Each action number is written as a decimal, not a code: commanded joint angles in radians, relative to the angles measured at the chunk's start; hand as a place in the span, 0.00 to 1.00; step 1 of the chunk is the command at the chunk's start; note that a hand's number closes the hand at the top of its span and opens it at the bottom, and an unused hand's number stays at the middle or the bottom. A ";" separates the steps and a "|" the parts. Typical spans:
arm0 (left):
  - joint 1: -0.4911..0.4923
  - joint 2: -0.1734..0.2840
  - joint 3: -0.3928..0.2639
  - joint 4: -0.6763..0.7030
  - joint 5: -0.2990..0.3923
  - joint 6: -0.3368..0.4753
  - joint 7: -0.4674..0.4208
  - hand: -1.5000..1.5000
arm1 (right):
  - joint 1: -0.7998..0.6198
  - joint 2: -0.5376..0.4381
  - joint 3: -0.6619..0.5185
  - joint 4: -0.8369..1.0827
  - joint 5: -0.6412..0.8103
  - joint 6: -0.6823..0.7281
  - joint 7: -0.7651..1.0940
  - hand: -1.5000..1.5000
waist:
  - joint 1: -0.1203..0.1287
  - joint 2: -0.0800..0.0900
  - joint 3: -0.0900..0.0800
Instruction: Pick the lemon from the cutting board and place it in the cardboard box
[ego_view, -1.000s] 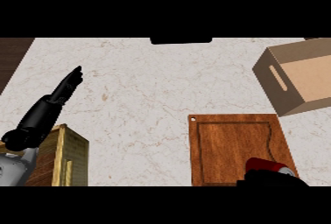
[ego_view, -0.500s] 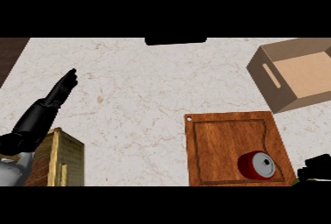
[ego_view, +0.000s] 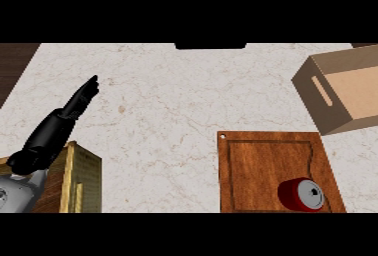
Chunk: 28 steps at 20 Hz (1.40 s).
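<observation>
Left hand (ego_view: 80, 100) fingers straight and held together, pointing up and slightly right over the marble counter (ego_view: 170, 105), holding nothing; black hand runs back down into the grey forearm (ego_view: 15, 192) at the lower left edge. This hand sits well left of the cutting board (ego_view: 258, 165), resting open, touching nothing visible. Right hand does not show in the head view. Cutting board is brown wood with a routed groove inside its rim and a small hole at its upper left corner; it lies flat on the counter at lower right. On the board's lower right part sits a red round object (ego_view: 301, 195) with a grey-white face, standing upright near the board's right groove; no yellow lemon shows, this red thing is the only item on the board. Cardboard box (ego_view: 328, 100) stands just above and right of the board, open top, tilted relative to the board's edges, with a slot handle cut in its left wall; interior looks bare, right part cut off by the view edge. Wooden crate-like block (ego_view: 74, 180) sits well left of the board, right beside the left forearm. Dark strip (ego_view: 210, 46) at the counter's far edge, above the board.
</observation>
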 joint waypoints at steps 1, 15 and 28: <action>-0.065 -0.045 -0.010 0.066 -0.020 -0.016 -0.008 0.50 | -0.150 -0.024 -0.053 0.154 -0.132 0.182 0.060 1.00 | 0.035 0.014 -0.013; -0.146 -0.064 -0.061 0.079 -0.001 -0.052 0.005 0.50 | -0.520 -0.001 0.224 0.600 0.368 0.206 0.051 1.00 | 0.126 0.039 -0.012; -0.139 -0.044 -0.074 0.074 0.015 -0.032 -0.014 0.50 | -0.695 0.116 0.434 0.869 0.659 0.200 -0.145 0.00 | 0.135 0.035 -0.008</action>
